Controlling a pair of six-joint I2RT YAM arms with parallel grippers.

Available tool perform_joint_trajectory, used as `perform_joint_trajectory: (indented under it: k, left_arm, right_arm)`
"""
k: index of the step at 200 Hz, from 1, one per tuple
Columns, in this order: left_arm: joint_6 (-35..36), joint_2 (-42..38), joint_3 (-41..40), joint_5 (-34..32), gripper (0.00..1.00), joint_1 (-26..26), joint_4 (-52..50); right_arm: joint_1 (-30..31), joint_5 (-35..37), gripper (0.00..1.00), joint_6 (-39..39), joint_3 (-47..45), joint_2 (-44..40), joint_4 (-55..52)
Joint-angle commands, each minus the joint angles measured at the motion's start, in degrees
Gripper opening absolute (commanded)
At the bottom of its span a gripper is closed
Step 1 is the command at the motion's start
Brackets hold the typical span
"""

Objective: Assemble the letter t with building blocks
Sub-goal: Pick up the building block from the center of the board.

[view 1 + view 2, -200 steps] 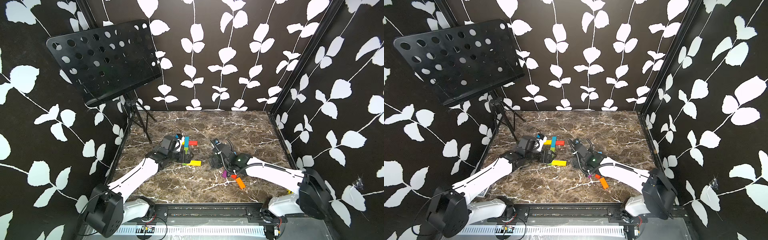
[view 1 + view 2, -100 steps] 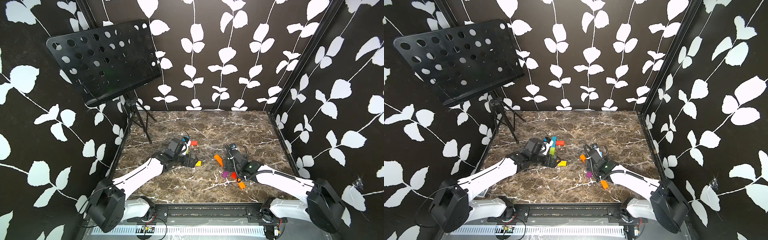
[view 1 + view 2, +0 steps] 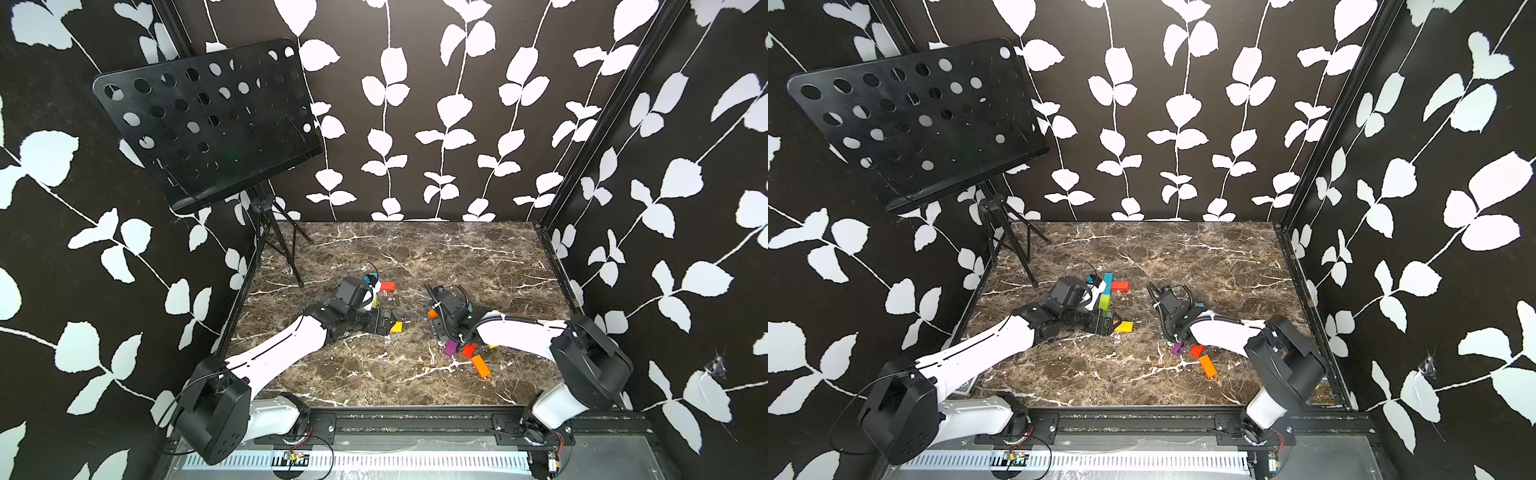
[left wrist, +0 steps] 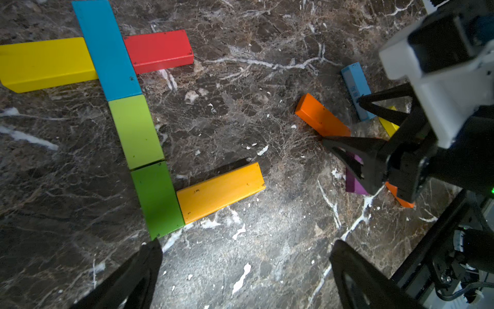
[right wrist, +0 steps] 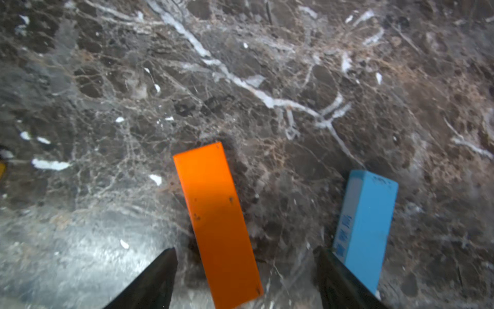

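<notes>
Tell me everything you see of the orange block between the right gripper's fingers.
The orange block is a plain rectangular bar, solid bright orange, smooth and painted-looking, with small dark nicks along its edges. It lies flat on the marble table, lengthwise between the fingers of the open right gripper. A gap shows on either side, so neither finger seems to touch it. A light blue block lies beside it, apart, outside one finger.

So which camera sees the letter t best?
The left wrist view: all six blocks of the letter t show close up. In both top views it is small, partly behind the left arm. The right wrist view shows none of its shape.
</notes>
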Motion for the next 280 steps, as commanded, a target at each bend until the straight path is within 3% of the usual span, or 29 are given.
perform_joint_trajectory:
  k: [1,84,108,126,188,280]
  left_arm:
    - [0.4,-0.5,1.5,-0.7,0.99,-0.4,-1.4]
    - [0.7,0.0,1.2,-1.3,0.99,-0.3,-1.6]
    - [0.8,0.4,1.2,-1.3,0.99,-0.3,-1.5]
    - [0.8,0.7,1.2,-1.4,0.99,-0.3,-1.5]
    - [1.5,0.8,1.1,-2.3,0.99,-0.3,-1.6]
    - [3.5,4.3,5.4,-5.0,0.99,0.4,-3.0]
  right_arm:
    - [-0.8,-1.5,0.78,-1.3,2.1,2.0,1.7]
    - [-6.5,-13.4,0.56,-1.0,1.9,5.7,4.4]
    - [-6.6,-13.7,0.50,-0.6,1.9,5.9,3.6]
    - [-6.6,-13.1,0.34,-0.1,2.0,6.4,3.0]
    - [-7.1,-9.0,0.14,2.8,8.5,9.8,-3.4]
    - [-10.3,-3.7,0.19,6.8,26.9,17.3,-13.4]
